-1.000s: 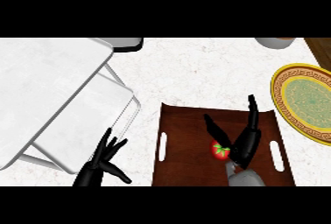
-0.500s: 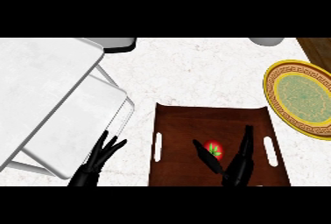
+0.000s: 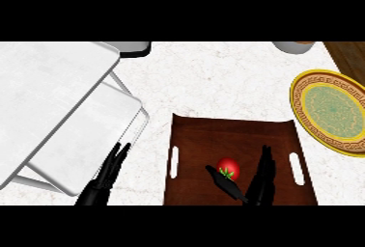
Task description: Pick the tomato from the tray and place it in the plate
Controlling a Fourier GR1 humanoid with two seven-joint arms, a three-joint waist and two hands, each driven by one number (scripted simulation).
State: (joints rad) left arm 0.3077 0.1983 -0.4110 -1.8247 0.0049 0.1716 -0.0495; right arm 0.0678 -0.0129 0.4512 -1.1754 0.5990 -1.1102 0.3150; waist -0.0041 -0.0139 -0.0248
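A red tomato [image 3: 229, 167] with a green stem lies on the dark brown tray [image 3: 206, 135], near the tray's middle front. My right hand [image 3: 258, 185] is open around it: the thumb [image 3: 224, 183] reaches in just below and left of the tomato, and the straight fingers [image 3: 265, 166] stand to its right, apart from it. The plate [image 3: 331, 110], yellow-rimmed with a green patterned centre, sits on the counter to the right of the tray. My left hand [image 3: 107, 178] rests open at the lower left, fingers pointing up.
A large white folding stand with metal legs [image 3: 64, 111] fills the left side. A grey cup [image 3: 291, 47] and a dark object [image 3: 135, 47] sit at the far edge. Brown wood [image 3: 349, 55] shows at the top right corner.
My right hand has drawn back toward the lower edge, and its fingers now straddle the tomato, which shows more fully. The view has shifted slightly. The left hand has stayed put.
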